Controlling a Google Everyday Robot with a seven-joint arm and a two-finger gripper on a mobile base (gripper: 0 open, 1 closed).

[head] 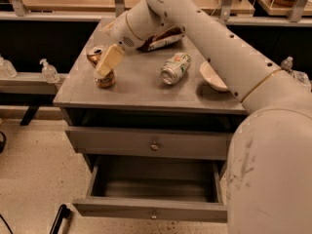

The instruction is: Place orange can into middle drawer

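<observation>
The orange can point(99, 78) stands upright near the left edge of the grey cabinet top point(136, 89). My gripper point(108, 61) is at the can, its cream tip overlapping the can's right side and hiding part of it. The arm reaches in from the right, over the cabinet top. The middle drawer point(151, 210) is pulled out below, and its inside shows nothing in it. The upper drawer point(152, 143) above it is closed.
A green-and-white silver can point(175, 68) lies on its side mid-top. A white bowl point(210, 77) sits at the right, partly under my arm. A snack bag point(161, 39) lies at the back. Two pump bottles point(48, 71) stand on a ledge at the left.
</observation>
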